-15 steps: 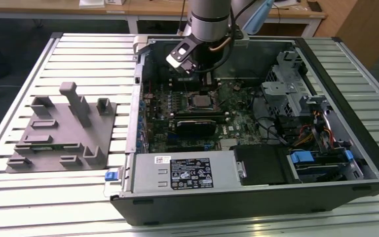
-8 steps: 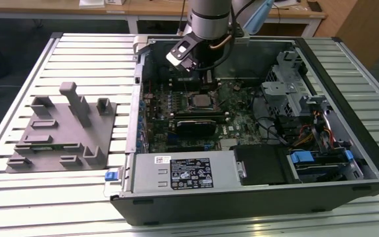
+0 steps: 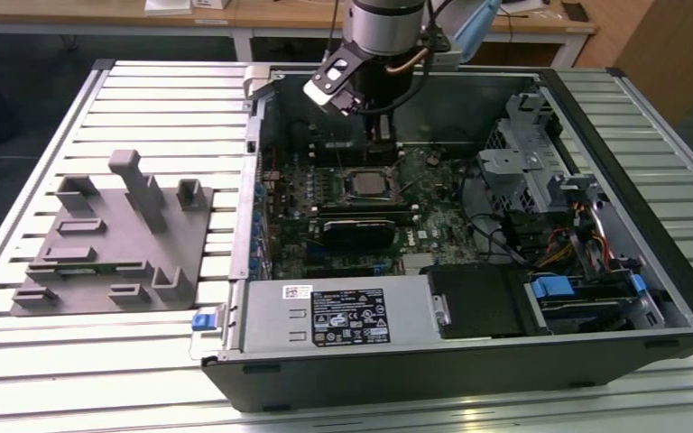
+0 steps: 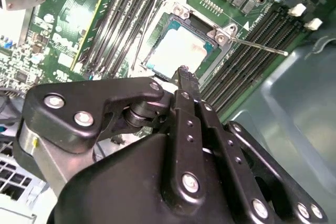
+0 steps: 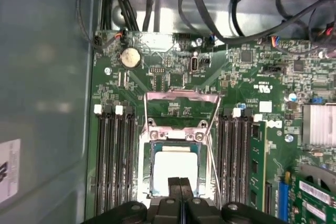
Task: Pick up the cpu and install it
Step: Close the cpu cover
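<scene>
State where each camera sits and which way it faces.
Exterior view: off the arm, looking down into the computer case; the arm shows.
First wrist view: on the arm, facing the motherboard; the gripper shows.
Second wrist view: on the arm, looking along the gripper.
Both wrist views share the cpu.

Silver-grey arm (image 3: 385,23), coppery cable (image 3: 414,61), black linked claw (image 4: 182,72) studded with silver screws

Tray (image 3: 115,263): grey, on your slatted table (image 3: 82,365), beside the case (image 3: 443,377).
Case: open, green board (image 3: 440,227) inside.
Power box (image 3: 335,316): white-labelled.
</scene>
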